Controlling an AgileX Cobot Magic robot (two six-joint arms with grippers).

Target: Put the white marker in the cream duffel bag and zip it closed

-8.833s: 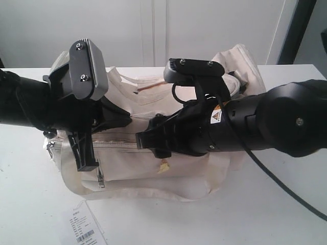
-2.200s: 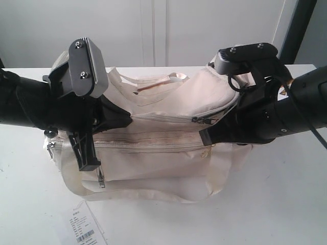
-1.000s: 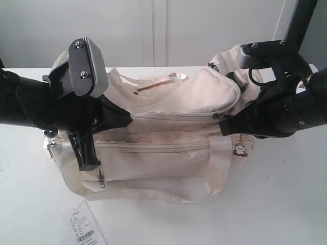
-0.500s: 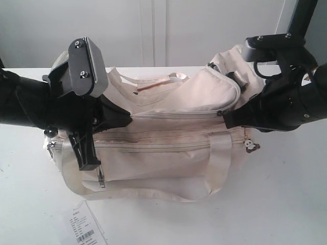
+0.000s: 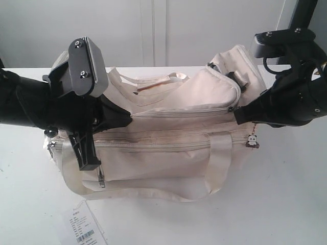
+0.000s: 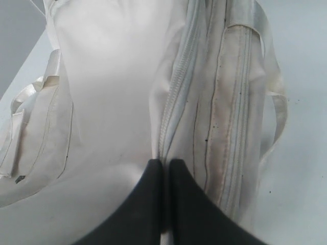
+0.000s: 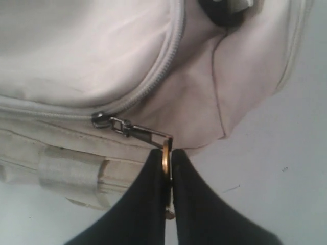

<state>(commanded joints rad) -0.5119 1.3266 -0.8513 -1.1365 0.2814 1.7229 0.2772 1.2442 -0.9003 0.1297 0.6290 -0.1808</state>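
A white tabletop [image 5: 286, 204] under a pale wall carries the large cream fabric duffel bag [image 5: 168, 153], which lies stretched between my two arms. My right end effector [image 7: 167, 163] is pressed together on the small brass-coloured pull ring [image 7: 166, 150]. The metal zipper slider [image 7: 101, 121] sits a short link away from its tips on the curved top zipper, near the bag's end. My left end effector [image 6: 164, 171] is pinched tight on a fold of the bag's fabric at the zipper's other end, anchoring it. The white marker is nowhere in view; I judge it is inside. To finish well, I should pull along the zipper's curve rather than away from it, so the ring does not slip out of the pinch. I should hold the left anchor taut so the teeth lie flat, and stop once the slider meets its end stop, before the bag drags across the tabletop.
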